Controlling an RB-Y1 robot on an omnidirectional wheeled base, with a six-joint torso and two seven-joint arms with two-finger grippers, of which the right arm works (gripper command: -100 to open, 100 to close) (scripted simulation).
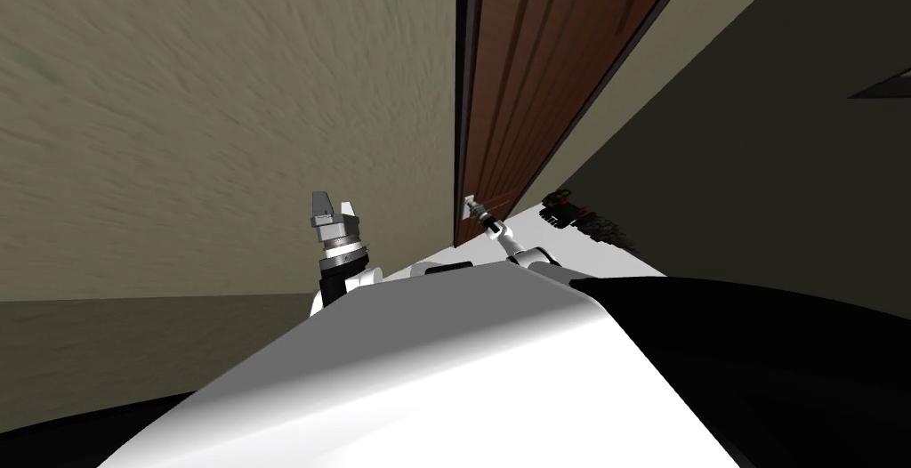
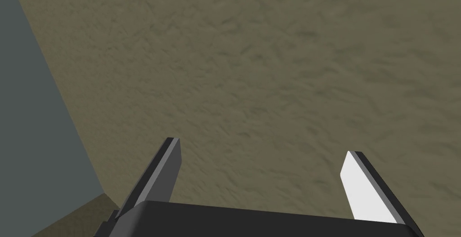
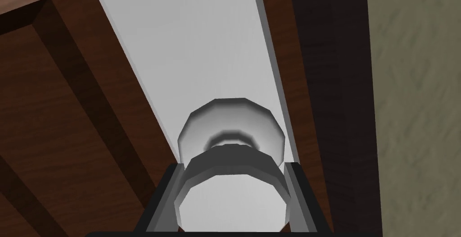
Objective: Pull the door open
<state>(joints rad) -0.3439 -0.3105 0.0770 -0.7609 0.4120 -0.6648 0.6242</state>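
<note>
At the brown door (image 1: pixel 525 71), the right gripper (image 3: pixel 232 166) clasps the round, light grey knob (image 3: pixel 232 193), with its 2 fingers (image 3: pixel 299 193) pressed against the knob's opposite sides. The knob stands out from a pale backplate (image 3: pixel 193 45) near the door's edge, just beside the dark frame (image 3: pixel 328 67). In the head view the right arm reaches forward from the shoulder to this spot, low on the door.

The grasp looks complete and the pull itself not yet begun, since the door appears to sit closed within its frame. The next move likely calls for a steady draw back toward the body along the door's arc. The wrist would need to follow the swing so the knob does not slip from between the thin fingers.

The left gripper (image 2: pixel 263 148) hangs raised and idle before a rough, tan wall (image 1: pixel 222 89), well apart from the door, its 2 fingers spread wide and holding nothing.

Beyond the door's foot runs a strip of pale floor (image 1: pixel 534 222). A small dark part of the robot itself shows against it, too small to identify.
</note>
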